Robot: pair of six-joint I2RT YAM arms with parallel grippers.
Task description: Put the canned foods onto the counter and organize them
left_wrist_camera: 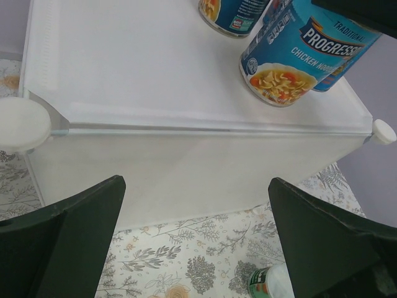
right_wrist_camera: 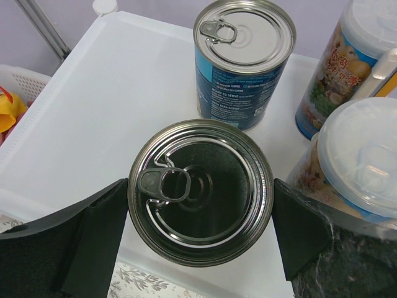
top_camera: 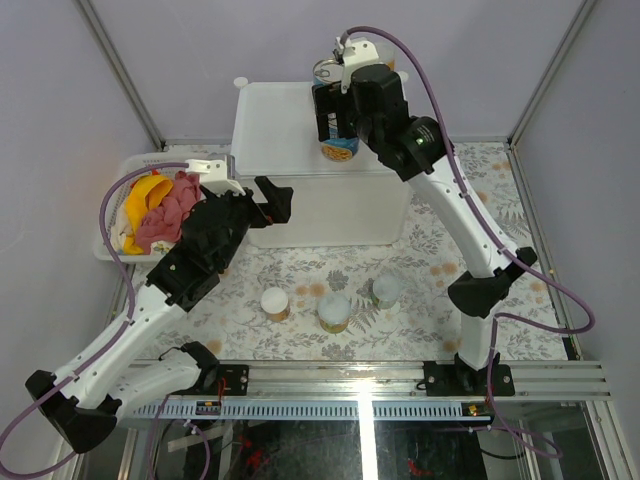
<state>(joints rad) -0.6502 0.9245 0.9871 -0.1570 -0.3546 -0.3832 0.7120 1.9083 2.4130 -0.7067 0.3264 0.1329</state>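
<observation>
Right claw [right_wrist_camera: 200,205] is pinching a blue soup can [left_wrist_camera: 294,56] from the side, one finger flat against each side. The can is upright, long axis straight up and down, with the pull-tab lid facing the wrist camera. It's at the white counter [top_camera: 280,120], around 5 o'clock on the top and close to the near edge. I can't tell whether its base is resting on the top or hanging just above it, since the lid hides that.

From the held can, a second can [right_wrist_camera: 243,62] stands at 12 o'clock, near but not touching. Two tall canisters [right_wrist_camera: 344,68] crowd in between 1 and 3 o'clock. My guess is straight down is fine, but there's little slack on that side, and the edge is right there at 6 o'clock.

Left claw [left_wrist_camera: 195,186] is spread wide with nothing in it, hovering off the counter's near side. Three small jars [top_camera: 275,302] stand upright on the table [top_camera: 300,265], at 6 o'clock from the counter and roughly 6 o'clock from that claw in the top view. The left arm looks nearer to them, so I'd reckon those are its job.
</observation>
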